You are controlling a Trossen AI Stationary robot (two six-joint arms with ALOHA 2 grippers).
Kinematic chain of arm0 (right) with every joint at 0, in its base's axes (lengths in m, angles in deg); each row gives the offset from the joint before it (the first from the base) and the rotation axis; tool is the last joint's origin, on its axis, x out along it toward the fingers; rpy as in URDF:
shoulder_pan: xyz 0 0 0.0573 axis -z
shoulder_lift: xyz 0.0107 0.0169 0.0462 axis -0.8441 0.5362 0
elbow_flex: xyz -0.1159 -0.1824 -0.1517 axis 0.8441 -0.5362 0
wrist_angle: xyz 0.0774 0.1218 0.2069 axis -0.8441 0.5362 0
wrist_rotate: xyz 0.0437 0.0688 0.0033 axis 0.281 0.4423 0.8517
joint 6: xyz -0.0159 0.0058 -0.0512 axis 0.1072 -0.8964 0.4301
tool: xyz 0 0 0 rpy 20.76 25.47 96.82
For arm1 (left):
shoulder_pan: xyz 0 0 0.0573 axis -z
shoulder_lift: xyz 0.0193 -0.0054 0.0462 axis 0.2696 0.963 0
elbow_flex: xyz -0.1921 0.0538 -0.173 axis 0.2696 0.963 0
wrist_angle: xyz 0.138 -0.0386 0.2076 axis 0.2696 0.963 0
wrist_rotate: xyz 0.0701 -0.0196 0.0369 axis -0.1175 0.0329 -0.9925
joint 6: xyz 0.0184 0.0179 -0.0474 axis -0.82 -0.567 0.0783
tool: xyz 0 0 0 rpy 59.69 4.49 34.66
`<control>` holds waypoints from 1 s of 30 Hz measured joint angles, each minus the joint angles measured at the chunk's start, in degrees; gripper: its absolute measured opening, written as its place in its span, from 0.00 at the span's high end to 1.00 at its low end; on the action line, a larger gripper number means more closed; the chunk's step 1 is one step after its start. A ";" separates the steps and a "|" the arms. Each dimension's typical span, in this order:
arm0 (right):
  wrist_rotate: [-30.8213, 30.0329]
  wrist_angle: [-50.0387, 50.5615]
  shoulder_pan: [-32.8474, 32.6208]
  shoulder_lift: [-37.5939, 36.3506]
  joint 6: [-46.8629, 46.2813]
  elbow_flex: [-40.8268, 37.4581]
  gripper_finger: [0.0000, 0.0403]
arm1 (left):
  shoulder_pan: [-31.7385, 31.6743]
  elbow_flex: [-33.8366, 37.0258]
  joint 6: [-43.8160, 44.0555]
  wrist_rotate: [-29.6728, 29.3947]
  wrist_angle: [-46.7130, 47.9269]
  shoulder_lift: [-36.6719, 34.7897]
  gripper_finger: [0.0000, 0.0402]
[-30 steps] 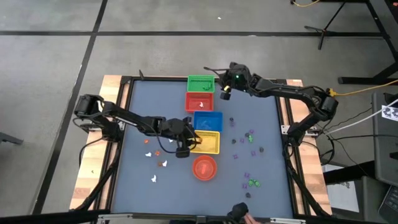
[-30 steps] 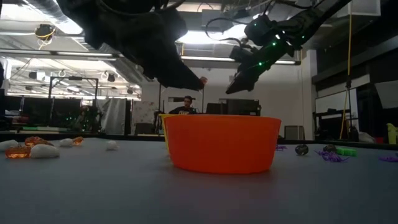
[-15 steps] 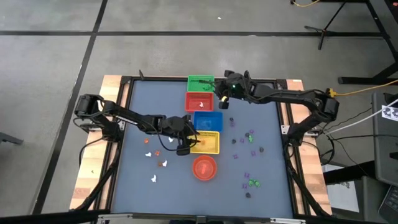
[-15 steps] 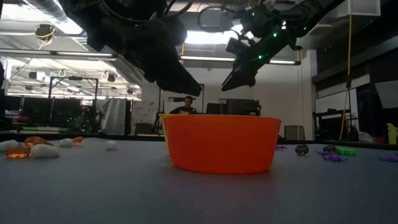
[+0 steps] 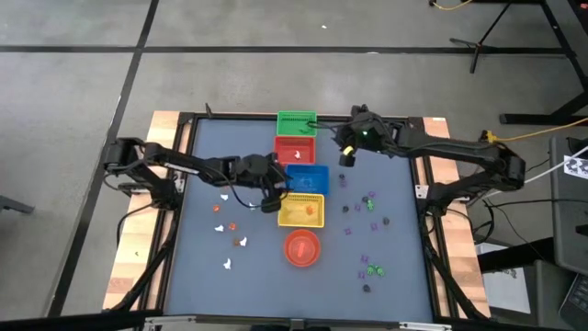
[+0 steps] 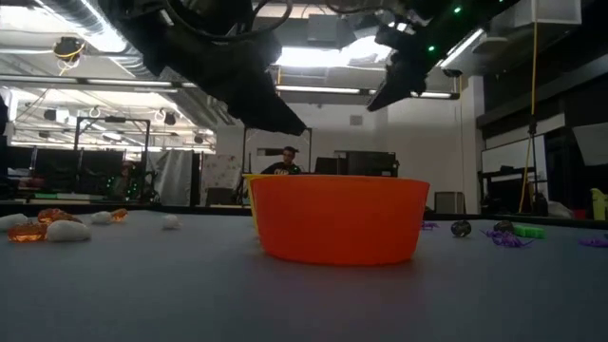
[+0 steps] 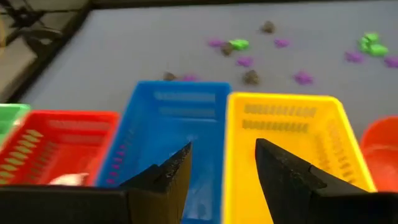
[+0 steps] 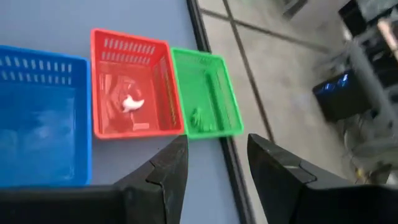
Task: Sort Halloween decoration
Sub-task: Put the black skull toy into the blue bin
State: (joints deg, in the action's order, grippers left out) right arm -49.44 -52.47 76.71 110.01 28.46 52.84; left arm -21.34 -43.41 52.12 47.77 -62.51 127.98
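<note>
Orange trinket point(image 5: 310, 209) lies in the yellow basket point(image 5: 318, 220), so judge the left arm's drop as done: the left gripper point(image 7: 221, 177) is released, its jaws spread with nothing between them, poised over the wall shared by the blue basket point(image 7: 161, 137) and the yellow one. You should next send this gripper to the loose white and orange trinkets point(image 5: 223, 227) on the table, off to its outer side, away from the baskets, and close on one only.

The left arm reaches in low from the table's left edge, wrist bent down over the basket row.

The right gripper point(image 8: 217, 168) is also released and empty, raised beside the green basket point(image 8: 207, 93) and red basket point(image 8: 160, 68). Direct it to the purple and green trinkets point(image 5: 370, 203) scattered near the table's right side. A white trinket point(image 8: 132, 103) rests in the red basket.
</note>
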 joint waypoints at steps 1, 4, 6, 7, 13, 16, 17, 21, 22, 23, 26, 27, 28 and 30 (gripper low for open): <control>0.00 1.57 0.00 -0.71 -1.49 0.02 0.59 | -0.84 0.00 -0.01 0.06 0.74 -0.75 0.60; 1.00 6.61 0.00 -2.11 -4.72 0.02 0.59 | -3.29 0.00 -0.06 0.06 3.95 -3.23 0.60; 3.70 10.17 0.00 -2.32 -6.48 0.02 0.59 | -4.79 0.00 -0.31 0.08 6.22 -4.67 0.60; 5.55 11.58 0.00 -2.29 -7.38 0.02 0.59 | -5.49 0.00 -0.82 0.08 7.11 -5.28 0.60; 14.29 16.39 -0.02 -0.80 -8.43 -0.02 0.59 | -8.23 0.00 -2.55 0.30 8.26 -6.45 0.60; 16.31 15.64 -0.02 0.37 -11.95 -0.02 0.59 | -8.48 0.00 -2.57 0.27 8.37 -6.45 0.60; 16.62 15.53 -0.02 0.77 -12.72 -0.02 0.59 | -8.44 0.00 -2.55 0.31 8.29 -6.45 0.60; 16.78 15.72 -0.02 3.08 -13.25 -0.02 0.59 | -8.08 0.00 -2.59 0.36 8.37 -6.45 0.60; 16.79 15.76 -0.02 3.81 -13.27 -0.02 0.59 | -7.98 0.00 -2.59 0.34 8.35 -6.45 0.60; 16.79 15.87 -0.02 4.63 -13.27 -0.02 0.59 | -7.84 0.00 -2.59 0.34 8.39 -6.45 0.60; 16.79 17.06 -0.02 7.13 -13.18 -0.04 0.59 | -7.41 0.00 -2.59 0.32 8.44 -6.45 0.60; 16.79 17.42 -0.02 7.88 -13.18 -0.04 0.59 | -7.29 0.00 -2.59 0.34 8.44 -6.45 0.60; 16.79 17.81 -0.02 8.67 -13.18 -0.04 0.59 | -7.19 0.00 -2.59 0.32 8.44 -6.45 0.60; 16.79 18.65 -0.02 10.23 -13.18 -0.04 0.59 | -6.89 0.00 -2.59 0.33 8.44 -6.45 0.60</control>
State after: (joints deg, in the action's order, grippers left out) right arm -32.66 -33.82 76.69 120.24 15.28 52.79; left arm -28.22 -43.41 49.53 48.10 -54.07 121.53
